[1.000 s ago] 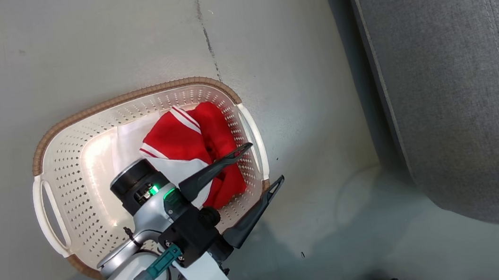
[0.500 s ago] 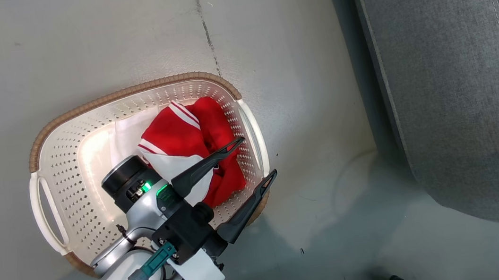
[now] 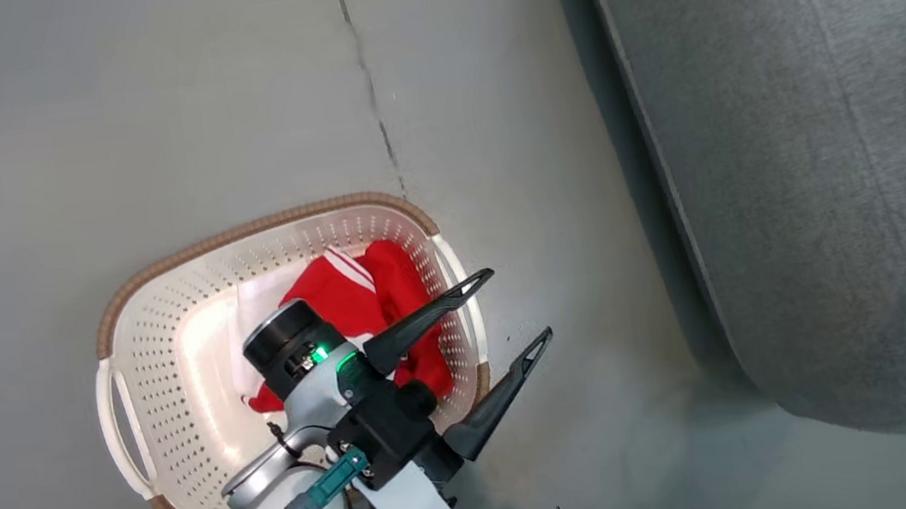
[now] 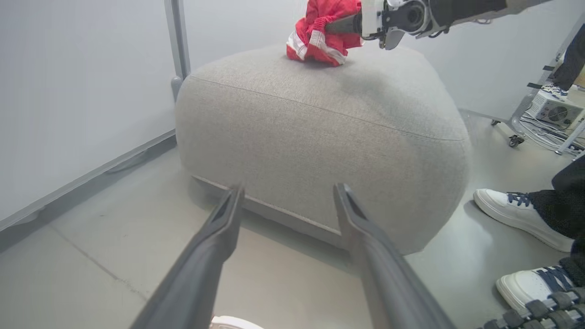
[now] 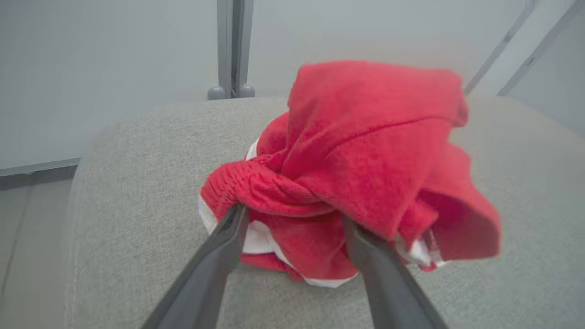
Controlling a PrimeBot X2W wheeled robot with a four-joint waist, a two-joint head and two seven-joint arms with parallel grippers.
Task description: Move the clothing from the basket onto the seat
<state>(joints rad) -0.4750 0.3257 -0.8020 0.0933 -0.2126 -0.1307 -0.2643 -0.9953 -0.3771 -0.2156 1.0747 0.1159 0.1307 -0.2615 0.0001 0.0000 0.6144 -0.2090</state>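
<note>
Left gripper (image 3: pixel 519 302) jaws apart over basket (image 3: pixel 161 342) rim nearest seat (image 3: pixel 796 160), red clothes (image 3: pixel 336 290) inside; floor (image 3: pixel 515 195) gap separates basket from seat edge. Right gripper (image 5: pixel 295 226) jaws apart, straddling red garment (image 5: pixel 365 151) atop seat near far edge.

Nothing legible from my station. I can read no text, label, brand, number or sign on the basket (image 3: pixel 156 369), the clothing (image 5: pixel 365 151), the seat (image 4: pixel 320 137) or anything else in view.
</note>
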